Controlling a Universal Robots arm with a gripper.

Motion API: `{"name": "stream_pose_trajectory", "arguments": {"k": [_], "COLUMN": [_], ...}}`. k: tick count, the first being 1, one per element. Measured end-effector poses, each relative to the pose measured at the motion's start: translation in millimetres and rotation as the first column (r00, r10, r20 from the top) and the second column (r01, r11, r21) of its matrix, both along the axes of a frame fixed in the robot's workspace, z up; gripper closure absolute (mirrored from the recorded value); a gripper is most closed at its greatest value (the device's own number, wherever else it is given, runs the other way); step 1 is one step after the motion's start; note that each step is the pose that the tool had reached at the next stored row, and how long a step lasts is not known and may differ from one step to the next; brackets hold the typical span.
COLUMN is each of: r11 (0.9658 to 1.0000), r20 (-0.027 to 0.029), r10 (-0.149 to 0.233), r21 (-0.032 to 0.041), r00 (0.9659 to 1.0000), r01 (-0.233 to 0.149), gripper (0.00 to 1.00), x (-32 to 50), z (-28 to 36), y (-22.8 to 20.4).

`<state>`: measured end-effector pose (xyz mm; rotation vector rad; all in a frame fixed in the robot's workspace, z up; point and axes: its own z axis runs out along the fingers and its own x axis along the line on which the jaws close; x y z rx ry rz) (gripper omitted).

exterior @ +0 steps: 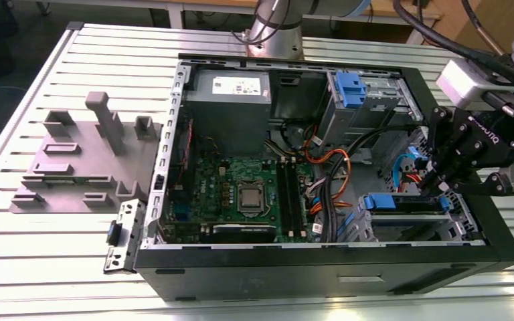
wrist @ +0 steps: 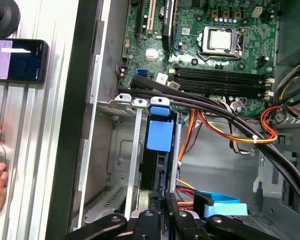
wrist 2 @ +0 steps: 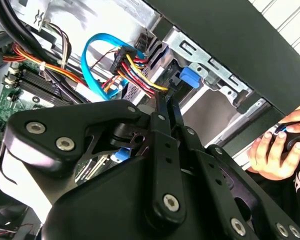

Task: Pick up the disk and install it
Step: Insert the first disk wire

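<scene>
The disk [exterior: 401,203] sits edge-up in the lower drive bay of the open computer case [exterior: 328,257], at the exterior view's right. Its blue carrier frame shows along the top. In the first wrist view the disk [wrist: 159,167] stands between the bay's metal rails, with its blue tab [wrist: 160,135] at the far end. My gripper [exterior: 438,184] hangs right over the disk's near end. The gripper [wrist: 164,199] is shut, its two fingers pressed together at the disk's edge rather than around it. In the second wrist view the gripper [wrist 2: 168,100] points at the blue tab [wrist 2: 188,77].
Orange, yellow and black cables [wrist: 230,125] and a blue data cable [wrist 2: 92,65] run beside the bay. Motherboard [exterior: 239,194] and power supply [exterior: 230,100] fill the case's left. A grey fixture block [exterior: 78,160] lies on the table. A person's hand [wrist 2: 275,150] and a phone [wrist: 17,60] are beside the case.
</scene>
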<state>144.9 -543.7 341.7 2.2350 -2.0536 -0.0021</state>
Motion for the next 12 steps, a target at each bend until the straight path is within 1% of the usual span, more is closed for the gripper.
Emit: {"name": "stream_pose_trajectory", "arguments": {"k": [5,12], "r11": [1.0,1.0], "r20": [0.0019,0.002], "r10": [0.0,-0.002], "r21": [0.0014,0.0021], "r00": [1.0,1.0], "r01": [0.0,0.002], "gripper": [0.84,0.84], "x": [-2.8,-2.9], "z": [-3.0,-5.8], "y": [-0.5,-0.6]}}
